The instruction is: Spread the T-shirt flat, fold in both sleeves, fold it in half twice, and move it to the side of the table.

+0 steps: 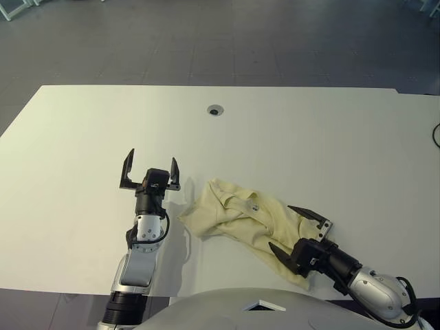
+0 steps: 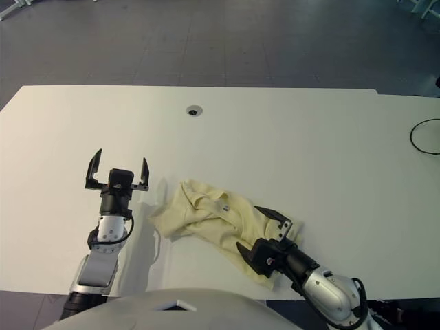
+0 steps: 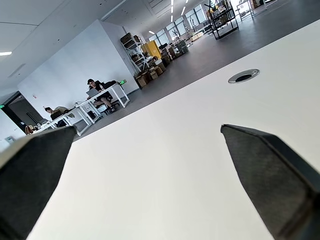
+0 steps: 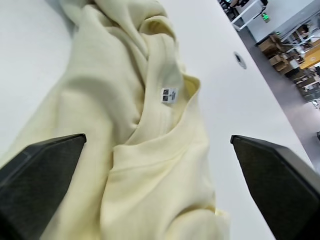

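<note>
The crumpled T-shirt (image 1: 237, 216) lies lower centre on the table (image 1: 330, 137), the right gripper (image 1: 283, 227) spread wide over its lower-right end; the right wrist view adds its neck label (image 4: 169, 95). Left of it the left gripper (image 1: 152, 159) stands fingers apart, facing a cable hole (image 3: 243, 76).

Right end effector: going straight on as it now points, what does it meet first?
The crumpled T-shirt: it lies directly ahead of the open right end effector, probably almost touching; depth is unclear.
</note>
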Controlling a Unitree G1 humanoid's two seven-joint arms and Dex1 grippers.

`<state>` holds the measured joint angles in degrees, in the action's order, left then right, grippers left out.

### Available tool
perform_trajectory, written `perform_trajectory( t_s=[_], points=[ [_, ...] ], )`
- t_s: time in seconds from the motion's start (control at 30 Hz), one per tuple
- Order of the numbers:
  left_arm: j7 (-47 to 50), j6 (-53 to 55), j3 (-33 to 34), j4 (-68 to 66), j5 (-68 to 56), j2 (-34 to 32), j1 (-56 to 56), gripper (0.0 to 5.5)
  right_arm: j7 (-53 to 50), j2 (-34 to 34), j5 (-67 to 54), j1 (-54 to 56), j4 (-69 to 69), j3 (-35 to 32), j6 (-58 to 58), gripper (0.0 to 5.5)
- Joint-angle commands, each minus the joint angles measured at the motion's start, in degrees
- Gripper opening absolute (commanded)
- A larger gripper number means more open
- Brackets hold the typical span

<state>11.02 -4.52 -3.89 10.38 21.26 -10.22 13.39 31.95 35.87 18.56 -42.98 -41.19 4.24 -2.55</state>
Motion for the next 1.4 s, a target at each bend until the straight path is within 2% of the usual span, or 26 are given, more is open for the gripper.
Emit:
perform_trajectory(
  t_s=[0.03, 0.1, 0.63, 0.93, 1.17, 1.4],
  points=[
    [-0.2, -0.2, 1.4, 0.8, 0.0, -0.3, 0.5, 5.36, -0.5, 0.7, 1.8, 1.0, 1.4, -1.5, 0.0, 5.40],
    [-0.4, -0.3, 1.4, 1.0, 0.1, -0.2, 0.5, 5.36, -1.1, 0.8, 3.6, 1.7, 2.6, -1.6, -0.1, 5.40],
    [-1.2, -0.6, 0.2, 0.2, 0.5, 0.5, 0.2, 5.40, -4.0, -0.5, 5.7, 2.3, 2.5, -3.9, -2.3, 2.98],
    [-1.1, -0.8, -0.2, -0.2, 0.6, 0.8, 0.2, 5.40, -3.0, -0.3, 2.1, 3.4, 0.9, -5.7, -4.9, 4.19],
    [-1.1, -0.9, -0.5, -0.4, 0.6, 1.1, -0.1, 5.40, -4.4, 0.7, 7.0, 4.3, 3.3, -5.7, -8.6, 5.28],
    [-1.1, -1.0, -0.8, -0.6, 0.5, 1.2, -0.2, 5.40, -3.2, 1.7, 9.0, 2.5, 3.5, -4.1, -12.1, 5.38]
  ],
)
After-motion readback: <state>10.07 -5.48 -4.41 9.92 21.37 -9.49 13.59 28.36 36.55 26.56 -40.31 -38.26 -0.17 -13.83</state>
